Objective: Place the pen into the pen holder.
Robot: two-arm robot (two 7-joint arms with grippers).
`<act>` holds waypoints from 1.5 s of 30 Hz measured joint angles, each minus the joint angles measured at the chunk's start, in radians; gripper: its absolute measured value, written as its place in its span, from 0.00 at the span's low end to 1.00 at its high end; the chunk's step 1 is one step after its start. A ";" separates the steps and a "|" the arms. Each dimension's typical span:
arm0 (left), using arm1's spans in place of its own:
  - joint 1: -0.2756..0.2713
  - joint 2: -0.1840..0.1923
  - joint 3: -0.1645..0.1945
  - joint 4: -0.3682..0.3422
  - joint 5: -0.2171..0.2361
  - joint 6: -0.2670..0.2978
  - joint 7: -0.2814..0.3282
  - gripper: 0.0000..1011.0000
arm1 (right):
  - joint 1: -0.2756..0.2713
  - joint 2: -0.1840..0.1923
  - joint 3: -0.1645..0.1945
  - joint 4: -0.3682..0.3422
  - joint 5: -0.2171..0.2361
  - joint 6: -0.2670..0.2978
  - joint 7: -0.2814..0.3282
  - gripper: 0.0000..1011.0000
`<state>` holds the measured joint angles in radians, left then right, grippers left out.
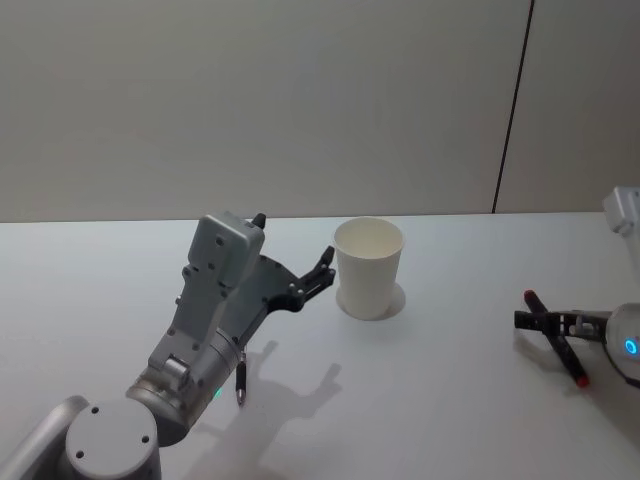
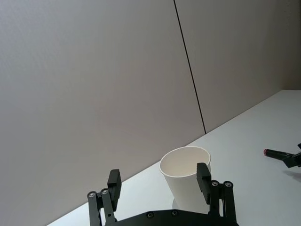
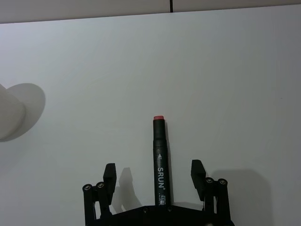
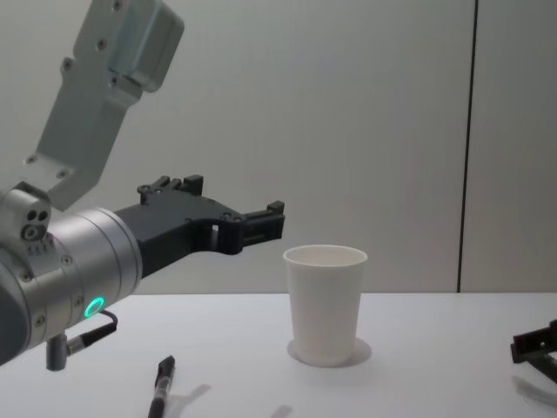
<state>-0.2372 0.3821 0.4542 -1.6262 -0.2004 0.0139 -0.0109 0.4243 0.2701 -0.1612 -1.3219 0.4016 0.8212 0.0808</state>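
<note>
- Head view, left side: the left end effector (image 1: 293,236) is held above the counter (image 1: 450,400). Its fingers are spread and grip nothing, and it is aimed toward the pen holder. In the left wrist view the cup stands just beyond the two fingertips.
- A dark pen (image 1: 240,380) lies flat on the counter below the left arm, toward the near edge. It is left of the pen holder and apart from it, and no finger touches it.
- The pen holder (image 1: 368,268) stands upright near the far edge, about mid-width. The part of its interior that shows in the left wrist view is bare; the bottom is hidden.
- The marker pen (image 1: 555,338), a black barrel with red ends, lies flat toward the right side of the counter, well apart from the pen holder. Its long axis runs diagonally, far-left to near-right.
- The right end effector (image 3: 154,171) sits directly over the marker pen. Its fingers are open, one on each side of the barrel, and neither touches it. The barrel lies crosswise to the closing line.
- Judgement: the right arm is the nearer one, and the marker pen appears to be the item to be grasped. The pen holder lies to the left of the grasp point and somewhat farther back. Once gripped, the barrel would need tilting upright before it is lowered through the rim.
</note>
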 joint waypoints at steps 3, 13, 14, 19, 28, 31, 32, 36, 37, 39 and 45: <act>0.000 0.000 0.000 0.000 0.000 0.000 0.000 0.99 | 0.007 -0.002 -0.003 0.012 -0.007 0.003 0.012 0.99; 0.000 0.000 0.000 0.000 0.000 0.000 0.000 0.99 | 0.030 -0.007 -0.012 0.042 -0.037 0.016 0.049 0.99; 0.000 0.000 0.000 0.000 0.000 0.000 0.000 0.99 | 0.031 -0.007 -0.013 0.044 -0.039 0.016 0.051 0.99; 0.000 0.000 0.000 0.000 0.000 0.000 0.000 0.99 | 0.037 -0.008 -0.016 0.052 -0.051 0.018 0.065 0.99; 0.000 0.000 0.000 0.000 0.000 0.000 0.000 0.99 | 0.040 -0.008 -0.018 0.056 -0.060 0.015 0.083 0.86; 0.000 0.000 0.000 0.000 0.000 0.000 0.000 0.99 | 0.041 -0.007 -0.018 0.057 -0.062 0.015 0.088 0.75; 0.000 0.000 0.000 0.000 0.000 0.000 0.000 0.99 | 0.041 -0.007 -0.018 0.057 -0.062 0.015 0.089 0.75; 0.000 0.000 0.000 0.000 0.000 0.000 0.000 0.99 | 0.041 -0.008 -0.018 0.058 -0.062 0.016 0.093 0.62; 0.000 0.000 0.000 0.000 0.000 0.000 0.000 0.99 | 0.041 -0.008 -0.018 0.058 -0.062 0.016 0.093 0.56; 0.000 0.000 0.000 0.000 0.000 0.000 0.000 0.99 | 0.041 -0.008 -0.018 0.058 -0.062 0.016 0.094 0.52; 0.000 0.000 0.000 0.000 0.000 0.000 0.000 0.99 | 0.039 -0.008 -0.017 0.057 -0.060 0.017 0.094 0.31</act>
<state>-0.2372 0.3821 0.4542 -1.6262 -0.2004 0.0139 -0.0109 0.4628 0.2617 -0.1777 -1.2654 0.3417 0.8386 0.1747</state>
